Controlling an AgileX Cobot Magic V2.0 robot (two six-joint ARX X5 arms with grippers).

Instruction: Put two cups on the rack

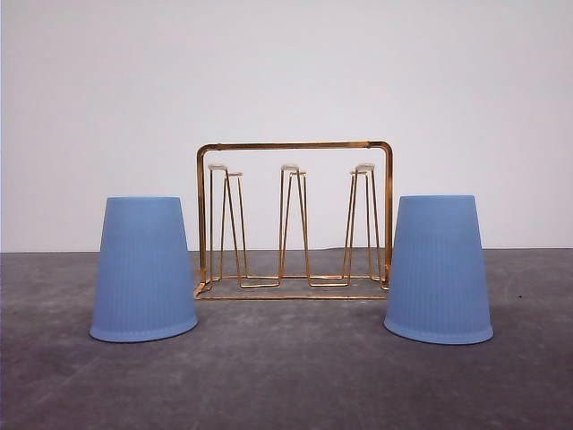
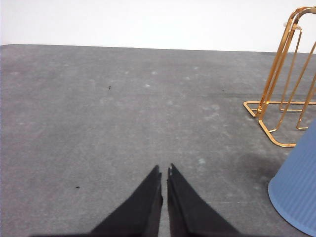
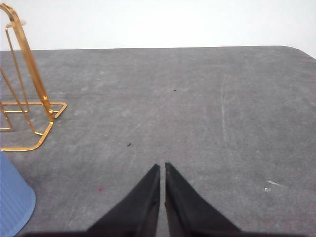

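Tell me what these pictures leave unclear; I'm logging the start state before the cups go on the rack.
- Left cup: left wrist view, cut off by the frame edge.
- Right cup: right wrist view, cut off likewise.
- Rack: front view, outer base corners hidden behind the cups.
- Cup interiors: hidden, both stand mouth-down.

I see two light-blue ribbed cups standing upside down on the grey table, wide rims flat on the surface, narrow bases up. The left cup (image 1: 143, 269) sits just left of the rack (image 1: 294, 219), the right cup (image 1: 439, 269) just right of it, both slightly nearer to me than the rack (neither appears to touch it). The rack is thin gold wire: an arched rectangular frame, upright hairpin prongs tipped white, and a flat base. All its prongs are bare.
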